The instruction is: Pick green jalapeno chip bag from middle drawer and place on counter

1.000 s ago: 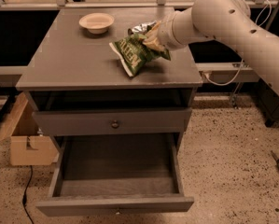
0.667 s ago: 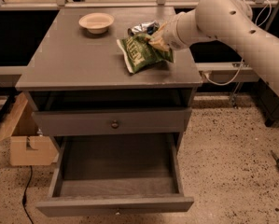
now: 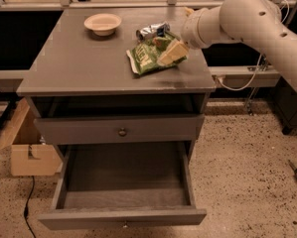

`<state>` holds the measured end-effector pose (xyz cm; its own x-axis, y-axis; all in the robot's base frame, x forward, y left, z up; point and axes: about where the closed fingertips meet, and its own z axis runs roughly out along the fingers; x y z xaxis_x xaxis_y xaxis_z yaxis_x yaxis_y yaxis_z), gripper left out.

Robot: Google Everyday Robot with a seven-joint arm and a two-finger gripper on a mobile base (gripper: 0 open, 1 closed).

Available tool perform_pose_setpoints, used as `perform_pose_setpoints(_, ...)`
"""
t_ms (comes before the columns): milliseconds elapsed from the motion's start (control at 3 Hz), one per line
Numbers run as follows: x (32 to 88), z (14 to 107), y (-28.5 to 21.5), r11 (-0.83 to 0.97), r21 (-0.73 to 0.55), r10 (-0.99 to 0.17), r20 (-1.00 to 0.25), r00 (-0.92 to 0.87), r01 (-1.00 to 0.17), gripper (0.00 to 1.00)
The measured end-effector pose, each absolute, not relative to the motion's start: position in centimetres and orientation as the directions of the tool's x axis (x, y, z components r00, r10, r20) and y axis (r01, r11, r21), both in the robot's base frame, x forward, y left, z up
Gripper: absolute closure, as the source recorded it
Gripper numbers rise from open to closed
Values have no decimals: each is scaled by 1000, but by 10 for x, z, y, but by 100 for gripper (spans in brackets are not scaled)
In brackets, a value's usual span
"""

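- At upper centre of the frame, we see the green chip bag [image 3: 145, 58] lying on the counter [image 3: 78, 68], near its right edge.
- The gripper [image 3: 174, 52] is above the bag's right side, jaws open.
- Low in the frame, the drawer [image 3: 125, 182] stands pulled open.

The counter [image 3: 78, 63] and middle drawer [image 3: 128, 177] are seen from high in front, tilted downward, fairly near; the gripper [image 3: 173, 52] is framed upper right of centre.
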<state>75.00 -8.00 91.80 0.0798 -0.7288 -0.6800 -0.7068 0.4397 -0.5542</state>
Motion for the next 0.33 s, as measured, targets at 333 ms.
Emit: perform_pose_setpoints(333, 738, 940, -102, 474, -586, -713, -693, 104, -657, 0)
